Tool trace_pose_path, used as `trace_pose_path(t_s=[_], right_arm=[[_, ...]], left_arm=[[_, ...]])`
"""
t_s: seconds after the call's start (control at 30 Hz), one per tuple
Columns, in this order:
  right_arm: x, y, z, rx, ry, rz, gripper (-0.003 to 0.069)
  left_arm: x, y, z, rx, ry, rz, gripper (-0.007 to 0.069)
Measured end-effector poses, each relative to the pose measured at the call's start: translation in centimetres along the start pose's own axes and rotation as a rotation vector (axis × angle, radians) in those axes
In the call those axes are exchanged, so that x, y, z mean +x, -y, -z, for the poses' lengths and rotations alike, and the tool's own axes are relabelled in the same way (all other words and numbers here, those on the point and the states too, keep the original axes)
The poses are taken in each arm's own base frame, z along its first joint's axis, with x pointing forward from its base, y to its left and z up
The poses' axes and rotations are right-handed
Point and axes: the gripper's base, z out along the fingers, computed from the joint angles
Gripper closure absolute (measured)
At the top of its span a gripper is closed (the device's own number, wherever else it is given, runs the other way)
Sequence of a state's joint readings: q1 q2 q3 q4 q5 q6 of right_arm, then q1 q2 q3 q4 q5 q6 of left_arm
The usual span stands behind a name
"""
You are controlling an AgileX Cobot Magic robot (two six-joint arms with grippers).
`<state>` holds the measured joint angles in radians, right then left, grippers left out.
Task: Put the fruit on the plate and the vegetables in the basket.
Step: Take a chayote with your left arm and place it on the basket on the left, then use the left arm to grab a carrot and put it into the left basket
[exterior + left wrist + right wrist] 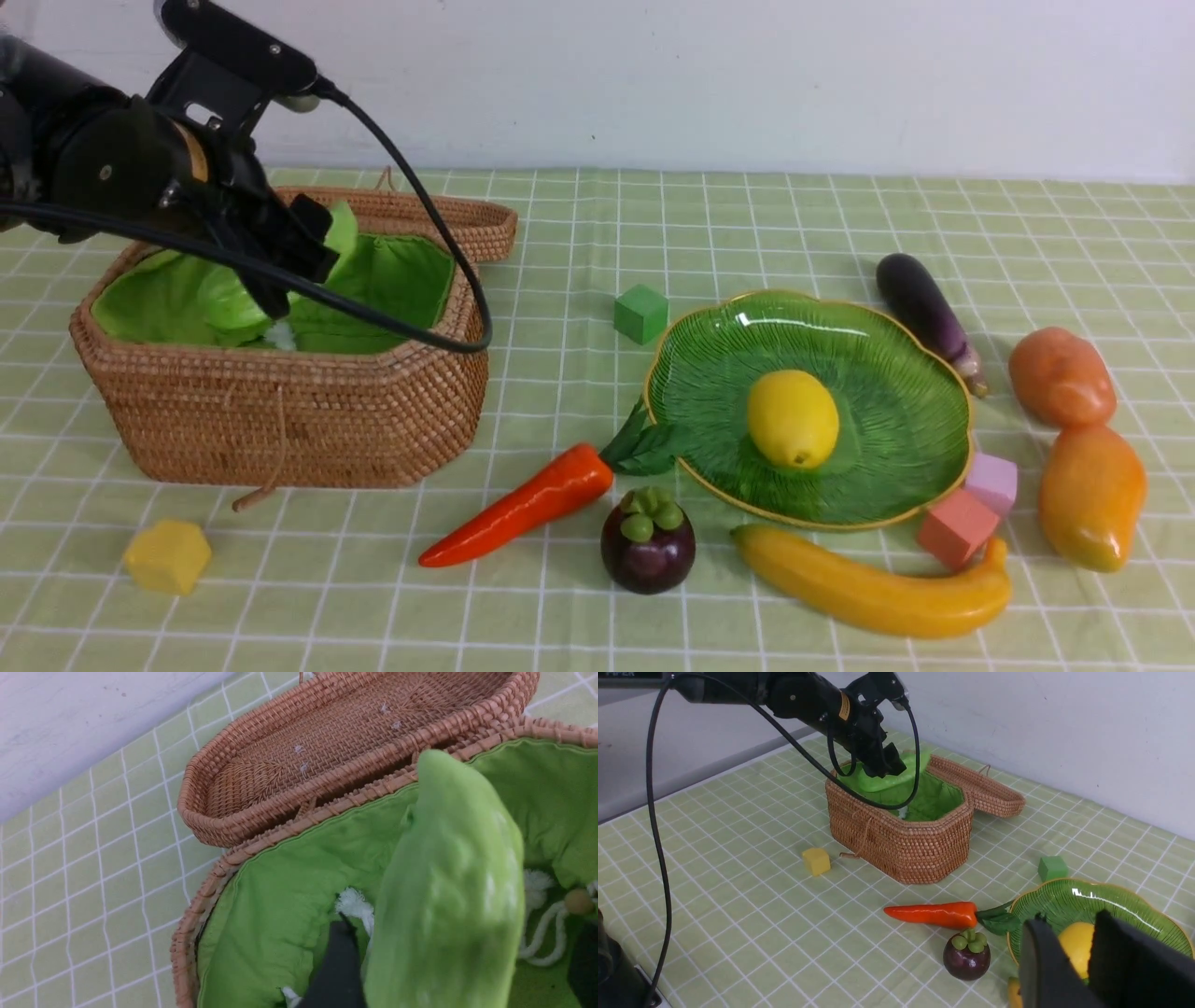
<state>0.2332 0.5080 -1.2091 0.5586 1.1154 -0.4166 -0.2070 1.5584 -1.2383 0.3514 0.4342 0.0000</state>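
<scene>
Up above the basket [901, 849], the left arm's [794, 693] yellow label [844, 705] is unreadable.

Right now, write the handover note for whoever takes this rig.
Left pincer: open, gourd between its fingers, at the basket's mouth; unclear if it rests there.
Right pincer: open, empty, held high.
Done: lemon on plate.
To do: carrot, eggplant, potato to basket; mangosteen, banana, mango to plate. All on the table.

Green checked tablecloth [709, 224]: basket [280, 420], plate [840, 327], carrot [523, 504], banana [868, 588]
</scene>
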Motion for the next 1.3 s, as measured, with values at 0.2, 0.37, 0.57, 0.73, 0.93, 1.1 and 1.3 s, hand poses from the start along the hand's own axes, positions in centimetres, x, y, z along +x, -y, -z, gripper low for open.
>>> trace_pose_path(t_s=[0.2,0.37,0.57,0.73,0.93,1.1,1.3], right_arm=[[0.1,0.0,0.0,-0.005,-0.010,0.000,0.0489],[0.3,0.0,0.0,-0.003,-0.028,0.004,0.0488],[0.4,0.0,0.0,-0.001,-0.043,0.008,0.0483],[1.0,-0.2,0.1,-0.026,-0.107,0.008,0.0480],[1.3,-0.4,0.1,-0.040,-0.148,0.009,0.0478],[1.3,-0.4,0.1,-0.039,-0.148,0.010,0.0474],[1.3,-0.4,0.1,-0.039,-0.148,0.010,0.0468]], left_arm=[[0.3,0.1,0.8,0.029,-0.052,0.104,-0.0001],[0.2,0.8,3.3,0.141,-0.100,0.432,0.0210],[0.3,6.7,6.0,0.441,-0.241,0.198,0.0629],[0.0,12.9,7.6,0.670,-0.240,-0.058,0.0638],[1.3,16.1,3.9,0.699,-0.343,-0.101,0.0624],[2.3,16.8,0.3,0.611,-0.348,-0.189,0.0481],[2.8,17.1,-2.2,0.530,-0.300,-0.285,0.0251]])
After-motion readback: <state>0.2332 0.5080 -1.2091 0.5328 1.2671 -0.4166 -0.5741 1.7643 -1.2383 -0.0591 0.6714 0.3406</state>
